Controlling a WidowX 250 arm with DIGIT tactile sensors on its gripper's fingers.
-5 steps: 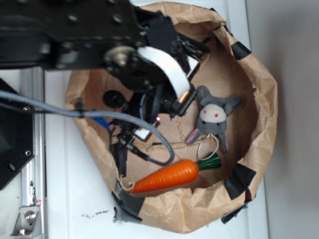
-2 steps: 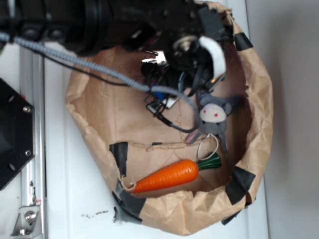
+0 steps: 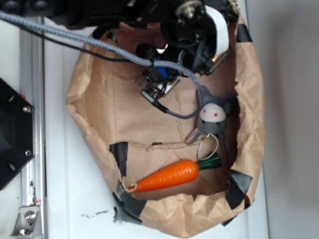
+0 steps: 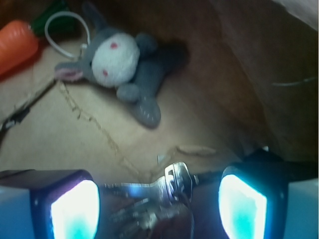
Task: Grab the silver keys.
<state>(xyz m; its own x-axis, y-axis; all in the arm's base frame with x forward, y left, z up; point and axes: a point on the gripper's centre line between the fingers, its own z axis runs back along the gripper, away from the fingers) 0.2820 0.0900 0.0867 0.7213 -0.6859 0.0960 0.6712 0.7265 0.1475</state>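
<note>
In the wrist view my fingers [image 4: 158, 199] stand wide open, one glowing pad at the lower left and one at the lower right, and they hold nothing. The silver keys [image 4: 159, 191] lie between them at the bottom centre of the frame, on the brown paper floor of the bag [image 3: 124, 109]. The grey plush bunny [image 4: 119, 64] lies in the upper left, with the carrot [image 4: 15, 45] at the left edge.

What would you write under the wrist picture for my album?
Open hand straddling the silver keys, plush bunny lying beyond.
</note>
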